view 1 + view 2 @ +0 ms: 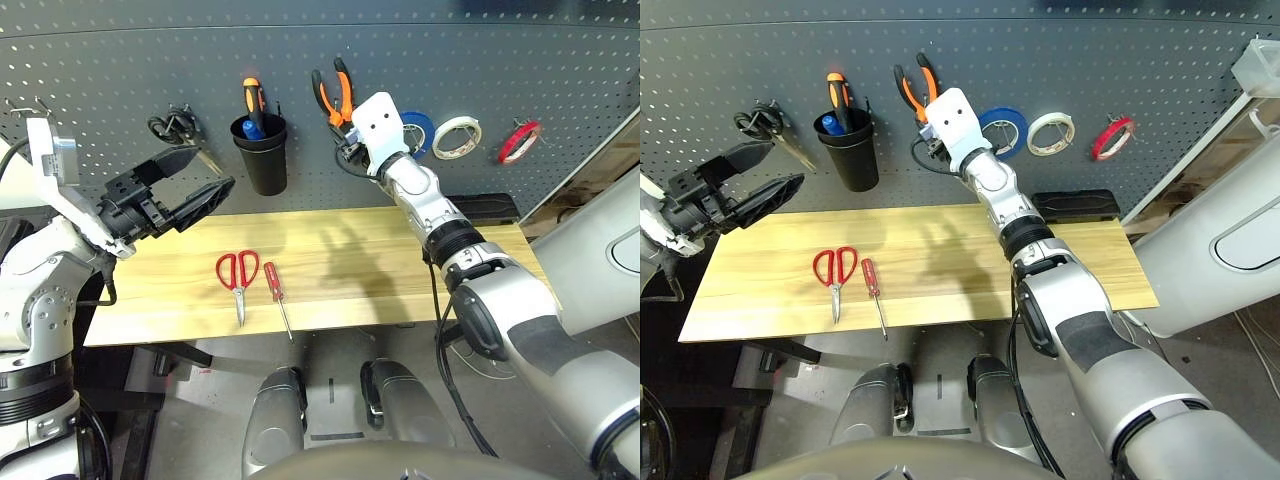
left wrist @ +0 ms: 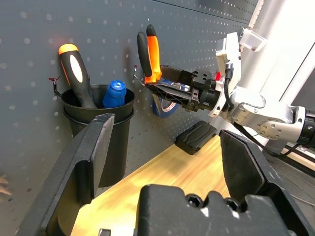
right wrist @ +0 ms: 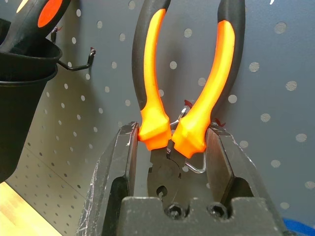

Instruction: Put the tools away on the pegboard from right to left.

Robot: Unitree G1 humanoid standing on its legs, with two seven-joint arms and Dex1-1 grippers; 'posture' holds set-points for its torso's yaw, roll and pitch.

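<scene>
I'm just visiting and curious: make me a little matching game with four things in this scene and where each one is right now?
Things:
1. red tape ring
2. pliers
3. red scissors
4. blue tape

Places:
A. lying on the wooden table
B. hanging at the far right of the pegboard
C. gripped at the pegboard by the right hand
D. on the pegboard just behind the right hand

Pairs: 1-B, 2-C, 3-A, 4-D
</scene>
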